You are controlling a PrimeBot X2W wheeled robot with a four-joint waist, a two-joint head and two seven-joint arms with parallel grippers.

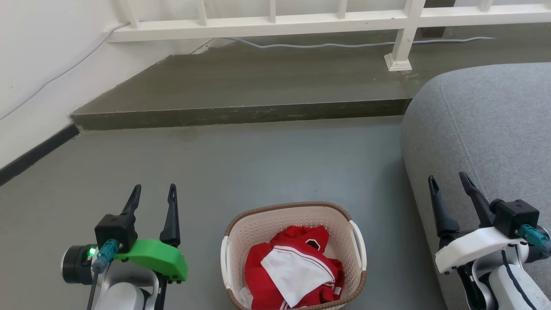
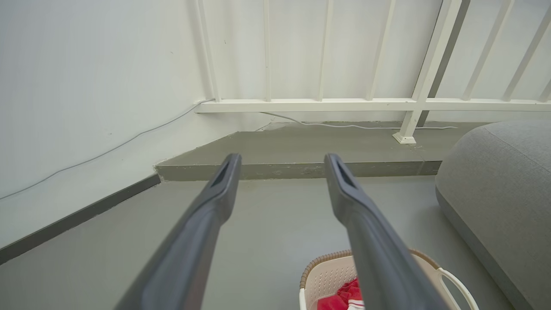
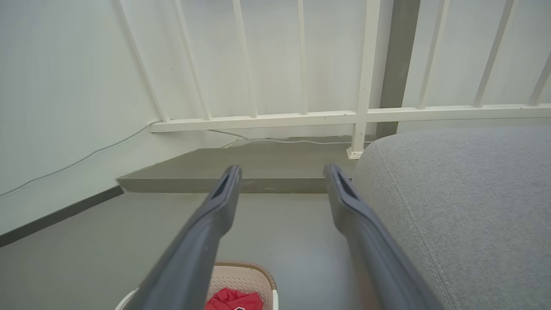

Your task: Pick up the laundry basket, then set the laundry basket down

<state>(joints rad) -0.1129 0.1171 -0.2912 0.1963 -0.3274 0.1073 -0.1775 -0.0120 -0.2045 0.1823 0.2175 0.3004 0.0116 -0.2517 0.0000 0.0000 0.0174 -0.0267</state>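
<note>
— Where's the laundry basket (image 1: 284, 206)?
— On the floor (image 1: 258, 163), red-and-white clothes (image 1: 297, 267) inside.
— And the arms?
— Left pincer (image 1: 155, 187) and right pincer (image 1: 447, 177) flank it, fingers spread apart, gripping nothing, well clear of its handles.

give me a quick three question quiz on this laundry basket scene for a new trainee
1. True or false: the left gripper is shut on the laundry basket.
2. What lies in the basket? A) blue towels B) red and white clothing C) nothing
3. Which gripper is nearer the grey sofa?
Key: 1 false, it is open and apart from the basket; 2 B; 3 the right gripper.
</note>
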